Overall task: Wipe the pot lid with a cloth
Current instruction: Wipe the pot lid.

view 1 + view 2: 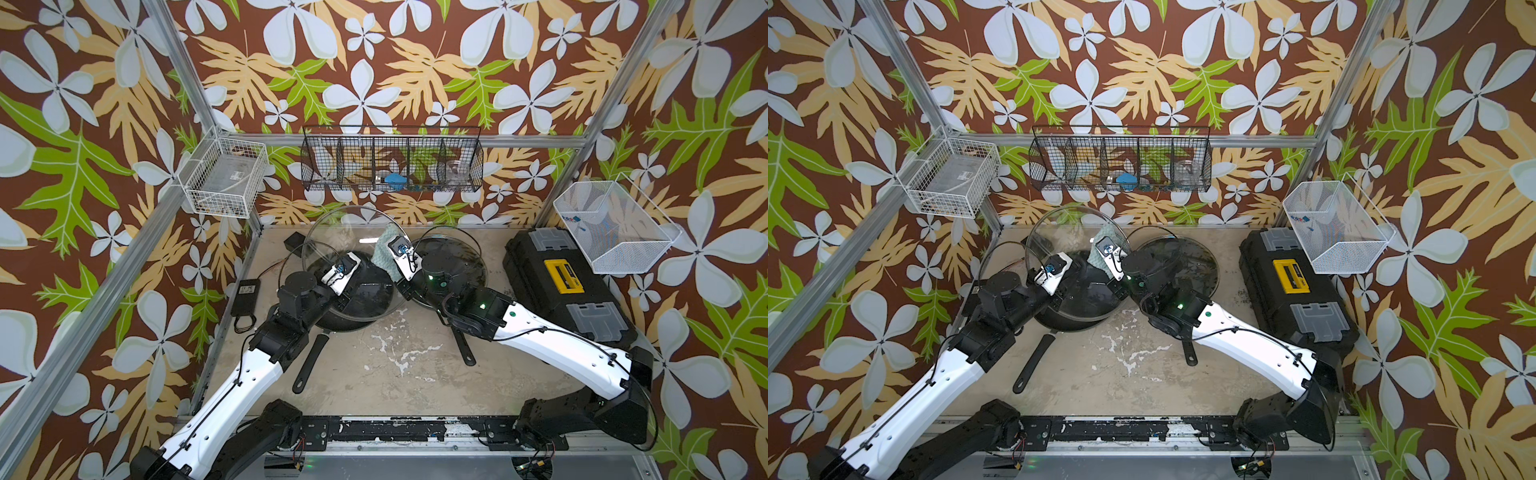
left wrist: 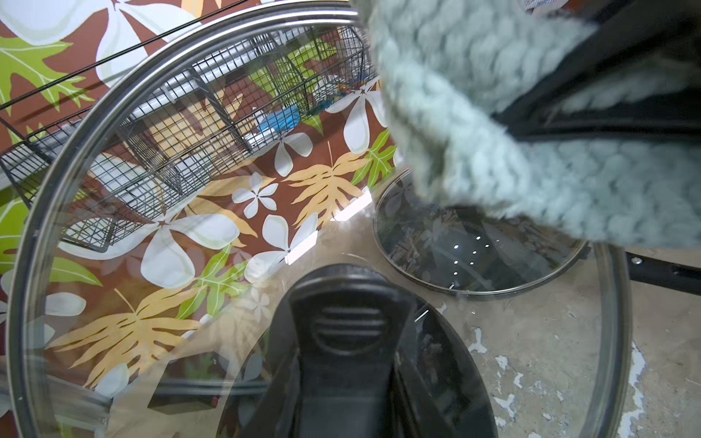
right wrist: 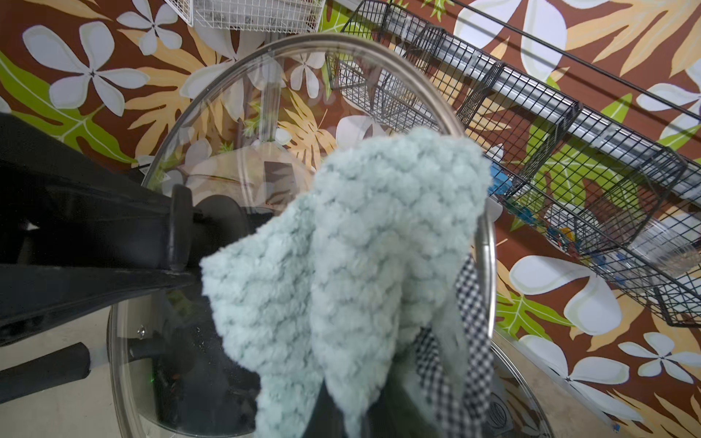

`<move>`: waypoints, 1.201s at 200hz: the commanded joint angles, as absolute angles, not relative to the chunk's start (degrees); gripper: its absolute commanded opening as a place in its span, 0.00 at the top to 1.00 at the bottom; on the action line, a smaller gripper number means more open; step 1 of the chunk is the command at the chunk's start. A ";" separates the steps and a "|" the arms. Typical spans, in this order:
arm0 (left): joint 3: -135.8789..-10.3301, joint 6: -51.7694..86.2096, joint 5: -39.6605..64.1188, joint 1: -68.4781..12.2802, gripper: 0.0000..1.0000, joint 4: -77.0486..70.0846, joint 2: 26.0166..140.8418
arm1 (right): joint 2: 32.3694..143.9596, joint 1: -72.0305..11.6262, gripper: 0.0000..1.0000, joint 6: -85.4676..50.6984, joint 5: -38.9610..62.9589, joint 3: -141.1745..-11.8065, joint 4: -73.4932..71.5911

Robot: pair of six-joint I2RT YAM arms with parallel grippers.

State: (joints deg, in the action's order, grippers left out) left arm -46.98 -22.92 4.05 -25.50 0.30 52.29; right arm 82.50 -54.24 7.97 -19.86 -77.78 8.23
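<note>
Cloth [image 3: 360, 246]: pale teal, nubby, bunched. It is raised off the desk near the middle of the far edge, laid on the glass of the lid [image 1: 332, 232] by the rim on the side toward the right arm. In both top views we see only part of it [image 1: 1099, 262] beside the right wrist.

Right pincer [image 2: 588, 110]: closed on the cloth, with fabric spilling around the black fingers. A black-and-white checked fabric [image 3: 470, 303] shows just beside the cloth. We cannot tell whether it is a separate piece.

Lid: clear glass with a metal rim, held off the desk and tilted, its high edge toward the back wall. Left pincer [image 3: 167, 246]: clamped on the lid's black knob [image 3: 178, 227].

Beneath the lid, a black pan [image 1: 365, 295] sits on the desk [image 1: 395, 374], its handle pointing to the near edge. Just to its right is a second pan [image 1: 457, 257], covered by its own glass lid. A black toolbox [image 1: 569, 286] lies along the right edge. A power brick [image 1: 246, 297] lies at the left edge. A black wire basket [image 1: 390, 162] hangs on the back wall.
</note>
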 commanded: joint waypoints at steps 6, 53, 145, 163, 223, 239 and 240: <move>-48.11 -21.01 5.56 -25.49 1.00 -9.62 51.91 | 83.20 -54.19 1.00 7.78 -19.94 -77.73 8.39; -49.46 -16.10 5.19 -25.49 1.00 -9.94 52.36 | 82.95 -56.08 1.00 5.32 -17.40 -76.29 9.11; -53.56 0.70 0.99 -25.49 1.00 -9.55 54.40 | 90.47 -63.69 1.00 3.43 -17.65 -79.00 9.23; -53.33 0.41 0.76 -25.42 1.00 -9.32 54.19 | 90.95 -63.72 1.00 3.25 -18.42 -79.70 9.49; -51.36 -7.84 0.38 -25.49 1.00 -9.44 53.29 | 85.56 -62.24 1.00 5.91 -26.10 -78.67 9.63; -50.30 -14.00 3.10 -25.49 1.00 -10.24 52.39 | 84.93 -60.50 1.00 6.90 -26.45 -79.62 10.02; -50.20 -14.47 3.44 -25.49 1.00 -10.26 52.34 | 84.92 -60.40 1.00 6.97 -26.41 -79.67 10.06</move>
